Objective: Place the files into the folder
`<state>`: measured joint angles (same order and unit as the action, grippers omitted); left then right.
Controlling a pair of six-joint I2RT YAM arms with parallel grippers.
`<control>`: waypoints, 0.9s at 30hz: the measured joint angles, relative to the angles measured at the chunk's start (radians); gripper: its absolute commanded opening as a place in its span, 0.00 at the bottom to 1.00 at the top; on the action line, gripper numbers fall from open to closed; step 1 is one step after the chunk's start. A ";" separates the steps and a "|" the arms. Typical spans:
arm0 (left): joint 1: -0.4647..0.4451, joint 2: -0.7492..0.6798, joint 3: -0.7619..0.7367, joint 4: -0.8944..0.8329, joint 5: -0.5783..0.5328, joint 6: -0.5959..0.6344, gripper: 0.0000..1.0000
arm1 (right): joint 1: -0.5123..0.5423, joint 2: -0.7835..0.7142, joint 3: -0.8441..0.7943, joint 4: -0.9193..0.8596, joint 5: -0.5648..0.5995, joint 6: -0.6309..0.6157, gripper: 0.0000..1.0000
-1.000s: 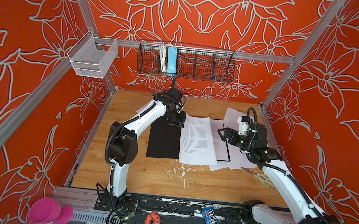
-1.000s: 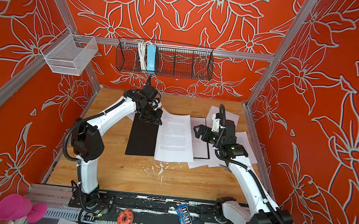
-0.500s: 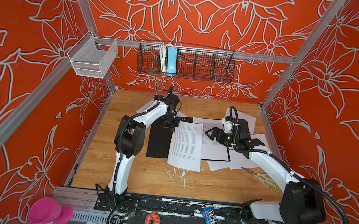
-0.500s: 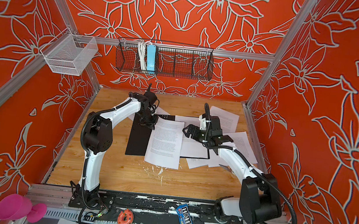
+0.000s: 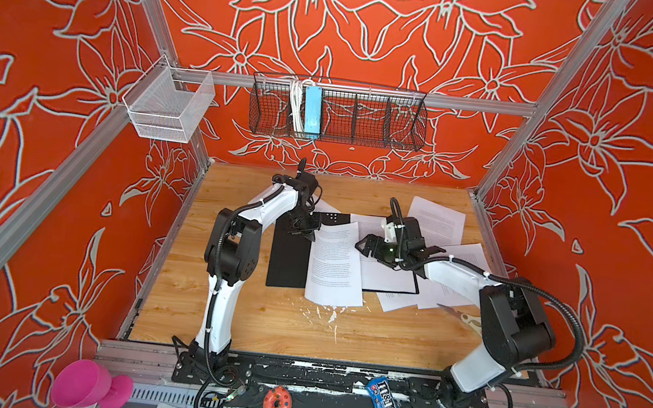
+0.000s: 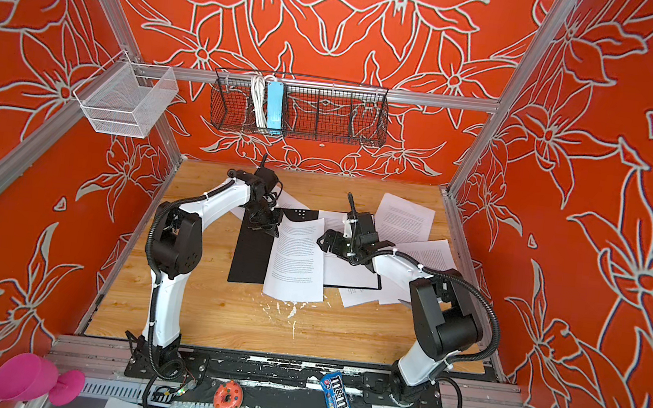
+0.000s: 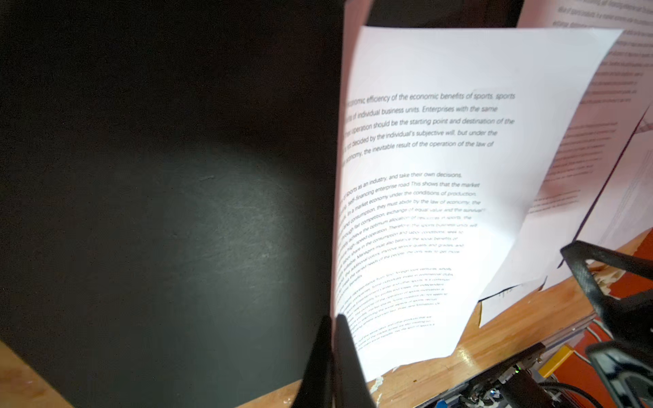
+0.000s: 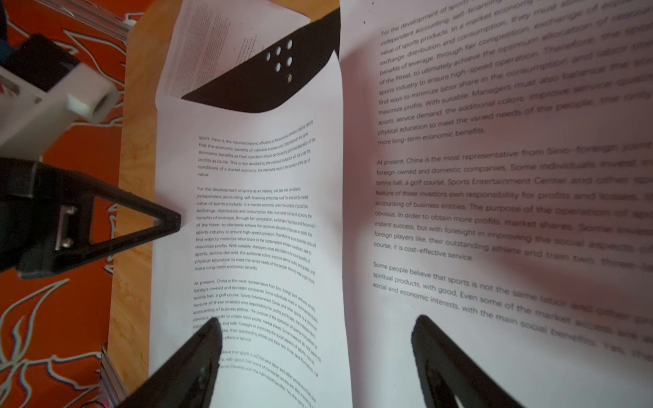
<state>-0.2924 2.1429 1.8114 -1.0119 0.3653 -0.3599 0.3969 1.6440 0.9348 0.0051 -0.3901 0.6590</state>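
Jaws of the left gripper (image 7: 334, 328) are pinched shut on one edge of a sheet (image 5: 335, 264) draped across the open folder (image 5: 288, 261) on the counter (image 5: 261, 323); the right gripper (image 8: 316, 325) gapes empty above other sheets (image 8: 494, 212). Paper looks light, floppy, slippery: best taken by an edge.

Place: robot test cell | Evidence: aluminium frame (image 5: 474, 104), printed floral walls (image 5: 379, 18), two bench-mounted arms (image 5: 219, 306)

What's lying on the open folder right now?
One sheet crosses the folder's middle, pinched by the left gripper; a second sheet covers its right half, partly hidden by the right gripper.
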 measured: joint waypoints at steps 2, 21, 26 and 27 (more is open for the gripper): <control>0.003 0.000 -0.003 0.002 0.016 -0.005 0.00 | 0.002 0.004 -0.001 0.019 -0.001 0.008 0.80; 0.006 0.000 -0.014 0.023 0.103 -0.026 0.00 | 0.022 0.163 -0.001 0.120 -0.031 0.037 0.63; 0.006 0.000 -0.014 0.026 0.107 -0.026 0.00 | 0.021 0.179 -0.002 0.159 -0.066 0.058 0.53; 0.006 0.000 -0.014 0.026 0.108 -0.026 0.00 | 0.021 0.179 -0.002 0.166 -0.072 0.060 0.53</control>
<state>-0.2859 2.1433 1.7969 -0.9855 0.4736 -0.3862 0.4183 1.8233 0.9325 0.1711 -0.4625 0.7189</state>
